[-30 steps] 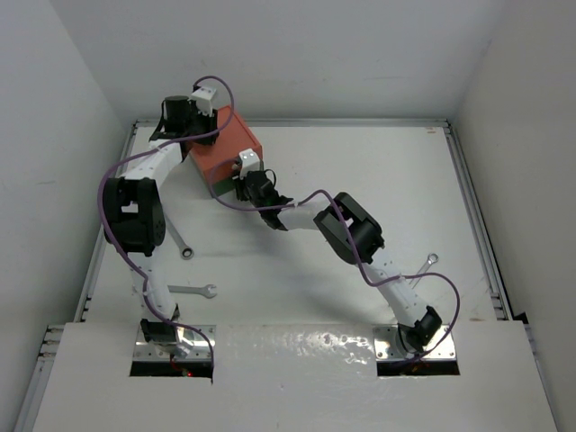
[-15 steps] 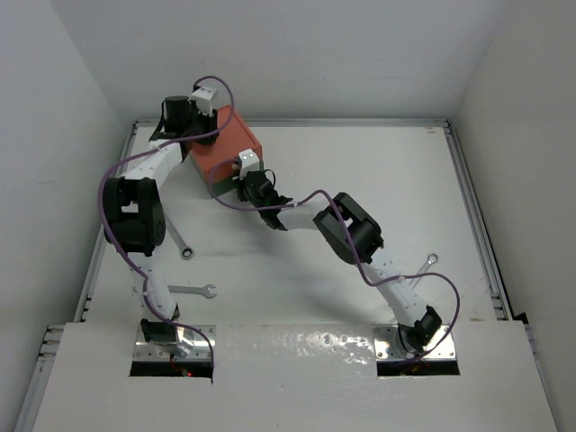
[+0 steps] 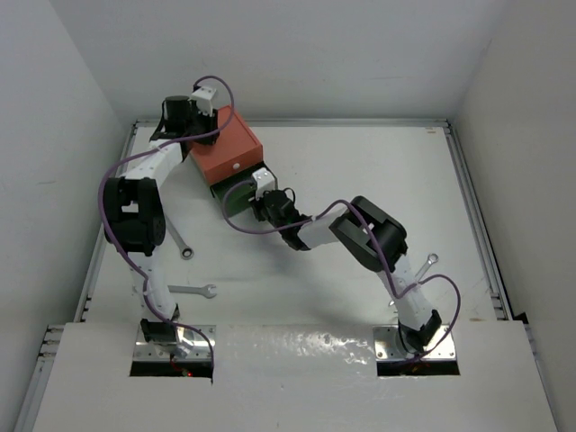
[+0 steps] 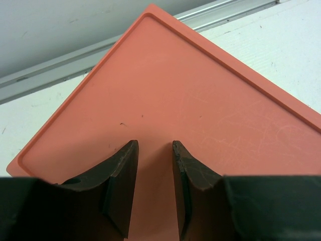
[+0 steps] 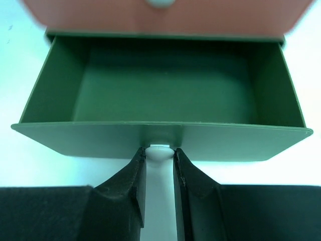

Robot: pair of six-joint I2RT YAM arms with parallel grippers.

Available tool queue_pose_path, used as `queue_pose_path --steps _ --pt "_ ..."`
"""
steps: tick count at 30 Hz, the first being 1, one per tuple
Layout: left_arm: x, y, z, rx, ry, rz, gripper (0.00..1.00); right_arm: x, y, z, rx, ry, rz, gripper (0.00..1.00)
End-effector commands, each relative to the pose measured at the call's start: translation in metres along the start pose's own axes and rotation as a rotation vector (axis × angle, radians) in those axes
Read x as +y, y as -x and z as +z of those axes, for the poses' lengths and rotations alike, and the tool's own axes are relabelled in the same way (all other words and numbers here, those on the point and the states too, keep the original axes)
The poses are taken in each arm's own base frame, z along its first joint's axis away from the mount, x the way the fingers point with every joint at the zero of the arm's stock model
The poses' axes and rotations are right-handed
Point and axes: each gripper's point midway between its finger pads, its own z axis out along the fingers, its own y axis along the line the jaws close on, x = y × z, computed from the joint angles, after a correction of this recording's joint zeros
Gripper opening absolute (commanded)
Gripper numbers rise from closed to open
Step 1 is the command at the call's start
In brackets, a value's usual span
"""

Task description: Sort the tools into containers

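Note:
The box's orange-red top [image 3: 223, 144] fills the left wrist view [image 4: 190, 100]. My left gripper [image 3: 203, 135] sits on it, fingers a little apart with nothing between them [image 4: 154, 144]. The dark green lower drawer [image 3: 234, 195] is pulled out and empty [image 5: 75, 140]. My right gripper [image 3: 259, 205] is shut on its white knob [image 5: 160, 149]. The orange drawer [image 5: 100, 12] above is closed. Three silver wrenches lie on the table: one at the left [image 3: 183, 244], one at the front left [image 3: 194, 291], one at the right [image 3: 426, 265]. The black hex key is out of view.
White walls enclose the table [image 3: 360, 171] on three sides, with a metal rail [image 3: 477, 234] along the right edge. Purple cables [image 3: 243, 225] loop from both arms. The right arm's elbow [image 3: 371, 236] is over the right part of the table.
My right gripper has drawn back toward the front right with the white knob, and the green drawer has slid out from under the orange one. The left arm has not moved.

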Motion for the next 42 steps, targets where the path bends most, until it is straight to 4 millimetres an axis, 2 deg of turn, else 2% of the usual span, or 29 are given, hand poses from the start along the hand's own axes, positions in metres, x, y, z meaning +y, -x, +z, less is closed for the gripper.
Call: queue_pose_path --steps 1,2,3,5,6,9,10,14,19,21,22,23,25,26,27,28,29,31,32,33,34,35,36,37,38,39,40,41,42 --pt "-0.007 -0.071 0.009 0.211 -0.018 -0.07 0.31 0.008 0.065 -0.026 -0.167 0.036 0.024 0.0" --pt "-0.006 -0.071 0.009 0.211 -0.016 -0.071 0.31 0.009 0.064 -0.032 -0.163 0.047 0.022 0.0" --pt "-0.006 -0.069 0.008 0.212 -0.017 -0.072 0.31 0.012 0.047 -0.043 -0.126 0.063 0.008 0.0" --pt "-0.005 -0.069 0.008 0.213 -0.015 -0.071 0.31 0.02 0.052 -0.06 -0.142 0.079 -0.003 0.0" --pt "-0.005 -0.069 0.008 0.213 -0.015 -0.071 0.31 0.02 0.036 -0.07 -0.112 0.085 -0.019 0.0" --pt "-0.006 -0.067 0.007 0.209 -0.014 -0.068 0.31 0.026 0.033 -0.081 -0.122 0.106 -0.024 0.0" --pt "-0.006 -0.067 0.007 0.209 -0.013 -0.067 0.31 0.027 0.034 -0.081 -0.125 0.112 -0.027 0.07" --pt "-0.007 -0.065 0.006 0.21 -0.021 -0.068 0.33 0.032 0.035 -0.077 -0.128 0.135 -0.057 0.59" --pt "-0.007 -0.058 0.002 0.205 -0.025 -0.061 0.37 0.032 0.037 -0.085 -0.134 0.152 -0.064 0.69" --pt "-0.009 -0.046 -0.003 0.179 -0.035 -0.056 0.38 0.032 0.042 -0.097 -0.149 0.175 -0.086 0.7" --pt "-0.012 -0.039 -0.005 0.166 -0.053 -0.063 0.39 0.033 0.036 -0.104 -0.136 0.197 -0.104 0.71" --pt "-0.013 -0.022 -0.012 0.129 -0.057 -0.058 0.41 0.033 0.049 -0.112 -0.16 0.21 -0.104 0.72" --pt "-0.018 0.003 -0.021 0.074 -0.088 -0.055 0.48 0.037 0.046 -0.123 -0.132 0.254 -0.127 0.72" --pt "-0.018 0.03 -0.034 0.018 -0.089 -0.048 0.52 0.045 0.041 -0.131 -0.111 0.31 -0.136 0.73" --pt "-0.021 0.044 -0.043 -0.012 -0.099 -0.04 0.55 0.049 0.041 -0.137 -0.098 0.339 -0.143 0.76" --pt "-0.025 0.057 -0.052 -0.041 -0.12 -0.034 0.64 0.051 0.039 -0.144 -0.066 0.361 -0.164 0.79" --pt "-0.025 0.08 -0.074 -0.084 -0.116 -0.018 0.69 0.055 0.038 -0.15 -0.046 0.393 -0.174 0.8" --pt "-0.028 0.094 -0.098 -0.116 -0.127 0.003 0.82 0.06 0.034 -0.163 0.013 0.443 -0.184 0.88" --pt "-0.03 0.098 -0.12 -0.122 -0.12 0.036 0.84 0.058 0.032 -0.167 0.035 0.446 -0.185 0.89" --pt "-0.032 0.096 -0.131 -0.111 -0.121 0.052 0.84 0.057 0.031 -0.171 0.051 0.448 -0.183 0.89" --pt "-0.032 0.077 -0.14 -0.039 -0.133 0.077 0.84 0.055 0.033 -0.179 0.066 0.448 -0.177 0.89" --pt "-0.019 0.071 -0.156 -0.016 -0.108 0.089 0.84 0.054 0.028 -0.185 0.087 0.449 -0.178 0.9" --pt "-0.014 0.059 -0.165 0.022 -0.101 0.103 0.78 0.05 0.028 -0.189 0.096 0.442 -0.18 0.9" --pt "-0.004 0.033 -0.183 0.085 -0.098 0.143 0.73 0.042 0.03 -0.198 0.117 0.415 -0.191 0.93" --pt "0.001 0.018 -0.191 0.115 -0.102 0.164 0.66 0.036 0.03 -0.202 0.131 0.395 -0.199 0.94" --pt "0.009 0.003 -0.201 0.143 -0.093 0.175 0.49 0.031 0.029 -0.206 0.145 0.376 -0.21 0.96" --pt "0.028 -0.023 -0.216 0.193 -0.048 0.128 0.43 0.024 0.022 -0.213 0.194 0.363 -0.22 0.97" --pt "0.04 -0.035 -0.222 0.22 -0.013 0.056 0.39 0.017 0.028 -0.216 0.193 0.345 -0.216 0.98" --pt "0.05 -0.049 -0.227 0.254 0.014 -0.035 0.39 0.012 0.02 -0.222 0.25 0.329 -0.195 0.98"
